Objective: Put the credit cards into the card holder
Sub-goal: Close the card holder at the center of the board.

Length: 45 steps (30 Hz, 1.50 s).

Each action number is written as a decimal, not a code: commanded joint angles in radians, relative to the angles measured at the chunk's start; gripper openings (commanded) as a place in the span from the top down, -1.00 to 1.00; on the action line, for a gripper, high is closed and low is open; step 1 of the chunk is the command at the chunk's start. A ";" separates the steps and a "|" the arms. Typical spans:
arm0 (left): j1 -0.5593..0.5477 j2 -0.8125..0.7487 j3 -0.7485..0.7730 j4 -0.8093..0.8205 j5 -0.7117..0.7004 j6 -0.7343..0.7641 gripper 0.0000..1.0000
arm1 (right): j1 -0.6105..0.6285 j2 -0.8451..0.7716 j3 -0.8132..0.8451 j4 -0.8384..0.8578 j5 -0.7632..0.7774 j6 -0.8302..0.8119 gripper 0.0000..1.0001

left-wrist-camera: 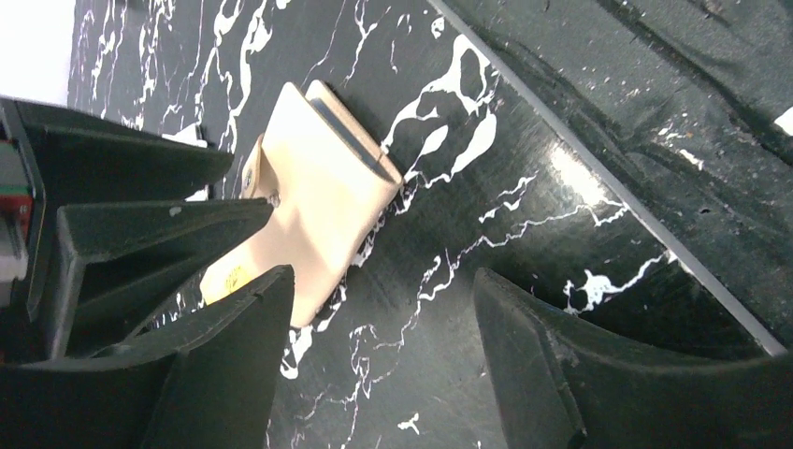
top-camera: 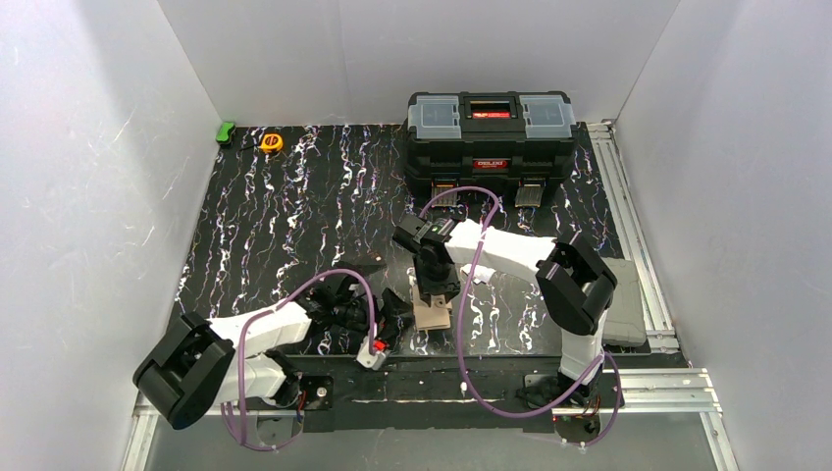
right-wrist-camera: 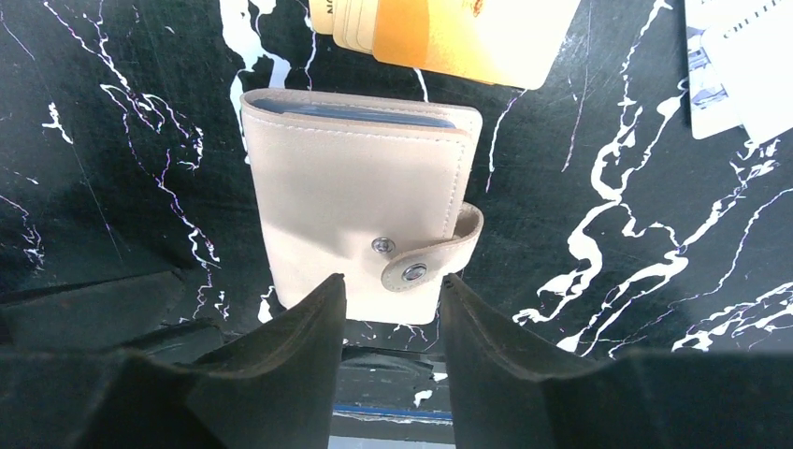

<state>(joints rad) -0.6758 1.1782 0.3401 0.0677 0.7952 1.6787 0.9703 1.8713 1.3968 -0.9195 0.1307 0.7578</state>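
Note:
The card holder (right-wrist-camera: 360, 206) is a cream wallet lying shut on the black marbled table, its snap tab unfastened. In the top view the card holder (top-camera: 433, 314) sits near the table's front edge. An orange credit card (right-wrist-camera: 458, 37) lies fanned with paler cards just past the holder's far edge. My right gripper (right-wrist-camera: 393, 290) points down over the holder's near edge, open, with nothing between its fingers. My left gripper (left-wrist-camera: 383, 309) is low over the table beside the card holder (left-wrist-camera: 323, 196), open and empty. A yellow-orange corner (left-wrist-camera: 229, 276) peeks out at the holder's far end.
A big black toolbox (top-camera: 491, 142) stands at the back. A yellow tape measure (top-camera: 271, 142) and a green object (top-camera: 227, 131) lie at the back left. A white printed card (right-wrist-camera: 739, 65) lies right of the orange one. A grey pad (top-camera: 625, 304) sits at the right edge.

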 commanded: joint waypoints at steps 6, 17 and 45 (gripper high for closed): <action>-0.038 0.087 0.033 -0.095 -0.023 0.068 -0.29 | 0.000 0.005 0.029 -0.056 0.037 0.019 0.21; -0.064 0.183 0.101 -0.138 -0.040 0.155 -0.30 | 0.004 0.039 0.059 -0.070 0.035 0.007 0.06; -0.145 0.365 0.225 -0.353 -0.169 0.270 0.26 | 0.005 -0.028 0.029 -0.066 0.055 0.014 0.97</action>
<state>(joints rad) -0.8108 1.4845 0.6025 -0.1013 0.7307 1.9713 0.9707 1.8999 1.4303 -0.9703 0.1661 0.7605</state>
